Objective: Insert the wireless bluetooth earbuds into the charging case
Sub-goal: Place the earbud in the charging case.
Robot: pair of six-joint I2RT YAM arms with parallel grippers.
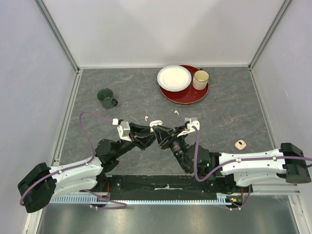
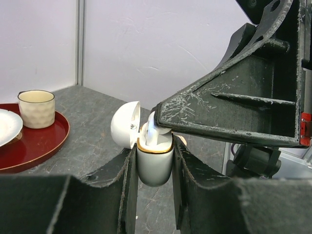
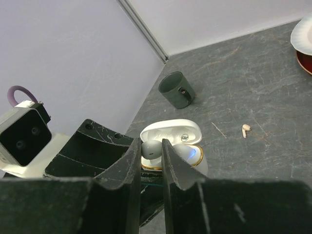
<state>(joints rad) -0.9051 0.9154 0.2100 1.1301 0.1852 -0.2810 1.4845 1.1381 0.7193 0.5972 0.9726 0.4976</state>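
Observation:
My left gripper [image 2: 154, 171] is shut on the white, gold-rimmed charging case [image 2: 155, 163], which it holds upright above the table with the lid [image 2: 125, 124] swung open. From the other side my right gripper [image 3: 151, 147] is shut on a white earbud [image 3: 152, 147] and holds it at the case's mouth [image 3: 192, 155]. A second earbud [image 3: 187, 152] sits in the case beside a blue light. In the top view both grippers [image 1: 151, 130] [image 1: 164, 130] meet at the case [image 1: 156, 124]. Loose earbuds [image 1: 146, 117] [image 1: 175, 111] lie on the table behind them.
A dark green mug [image 1: 106, 98] stands at the back left. At the back, a red tray [image 1: 185, 95] carries a white plate [image 1: 174, 78] and a beige cup [image 1: 200, 80]. A small beige object [image 1: 240, 144] lies on the right. Walls enclose the table.

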